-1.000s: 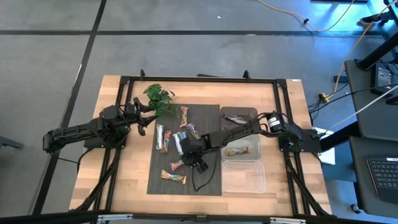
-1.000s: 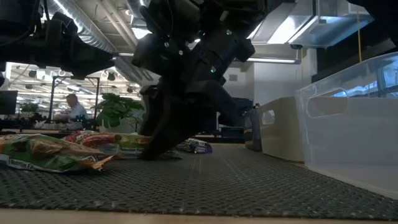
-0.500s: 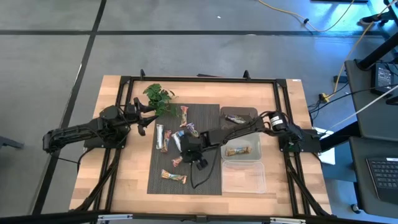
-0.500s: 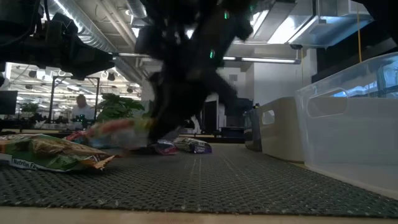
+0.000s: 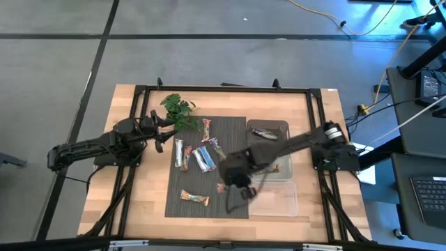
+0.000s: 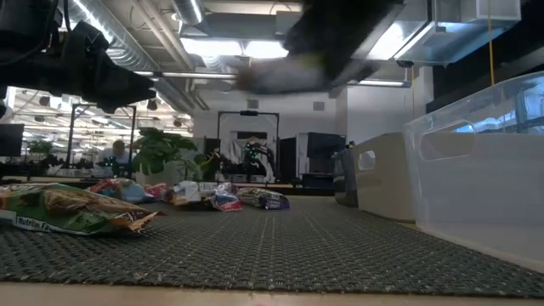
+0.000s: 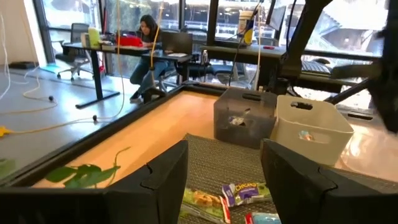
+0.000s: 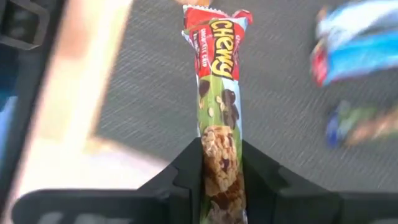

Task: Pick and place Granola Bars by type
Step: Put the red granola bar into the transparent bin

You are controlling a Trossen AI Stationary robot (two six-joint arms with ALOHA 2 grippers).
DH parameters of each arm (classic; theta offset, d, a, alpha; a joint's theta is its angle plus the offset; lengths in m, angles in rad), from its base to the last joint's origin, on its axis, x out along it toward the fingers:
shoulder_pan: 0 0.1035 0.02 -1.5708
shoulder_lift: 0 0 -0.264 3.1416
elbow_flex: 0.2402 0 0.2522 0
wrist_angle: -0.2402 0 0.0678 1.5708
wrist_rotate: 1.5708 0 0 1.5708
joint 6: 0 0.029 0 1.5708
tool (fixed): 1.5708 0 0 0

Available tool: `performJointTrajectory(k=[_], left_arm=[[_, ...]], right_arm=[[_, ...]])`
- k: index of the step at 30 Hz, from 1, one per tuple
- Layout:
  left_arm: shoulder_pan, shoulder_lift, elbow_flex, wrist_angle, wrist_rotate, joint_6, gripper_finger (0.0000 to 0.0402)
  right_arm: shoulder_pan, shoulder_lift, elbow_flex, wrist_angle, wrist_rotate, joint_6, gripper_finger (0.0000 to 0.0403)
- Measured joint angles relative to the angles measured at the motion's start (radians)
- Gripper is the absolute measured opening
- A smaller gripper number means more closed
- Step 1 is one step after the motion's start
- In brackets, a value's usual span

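Observation:
My right gripper hovers over the dark mat's right part, shut on a green-and-red "Chewy" granola bar; that bar's free end sticks out past the fingers. In the low view this arm is only a blur at the top. More bars lie flat on the mat: a blue-white one, two beside it, one near the plant and one at the near side. My left gripper waits open by the plant sprig, touching nothing. My right gripper pinches the Chewy bar between its two fingers at the bar's lower end. The bar runs straight out along the fingers, and its red crimped end is free. It is lifted clear of the mat.
Three bins stand in a row right of the mat: a dark grey one with a purple-brown bar, a white one with an orange-tan bar, and a clear one. A black frame rims the table. A person sits at a desk far behind.
My right gripper has taken a bar from the mat's near middle, risen with it to the top of the low view, and moved toward the table's right edge, toward the bins. The blue-white bar that the gripper hid now shows.

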Motion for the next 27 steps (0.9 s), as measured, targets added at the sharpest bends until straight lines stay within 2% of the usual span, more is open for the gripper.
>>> performJointTrajectory(k=[2, 4, 6, 10, 14, 20, 27], left_arm=[[0.000, 0.002, 0.000, -0.013, 0.000, -0.010, 0.0193], [0.000, 0.005, 0.000, -0.006, 0.000, -0.010, 0.0193], [0.000, 0.006, 0.000, -0.008, 0.000, -0.010, 0.0192], [0.000, 0.006, 0.000, -0.005, -0.001, -0.008, 0.0193], [0.000, 0.006, 0.000, -0.005, -0.002, -0.007, 0.0192], [0.000, 0.006, 0.000, -0.005, -0.003, -0.006, 0.0193], [0.000, 0.006, 0.000, -0.013, -0.002, -0.007, 0.0193]], right_arm=[[0.045, -0.032, 0.001, -0.096, 0.039, 0.096, 0.0084], [0.093, -0.057, -0.012, -0.181, 0.136, 0.215, 0.0084], [0.136, -0.086, -0.047, -0.224, 0.224, 0.329, 0.0084], [0.215, -0.146, -0.153, -0.281, 0.329, 0.550, 0.0084], [0.276, -0.210, -0.261, -0.270, 0.322, 0.645, 0.0084], [0.342, -0.286, -0.438, -0.127, 0.316, 0.767, 0.0084], [0.381, -0.293, -0.590, 0.029, 0.249, 0.829, 0.0084]])
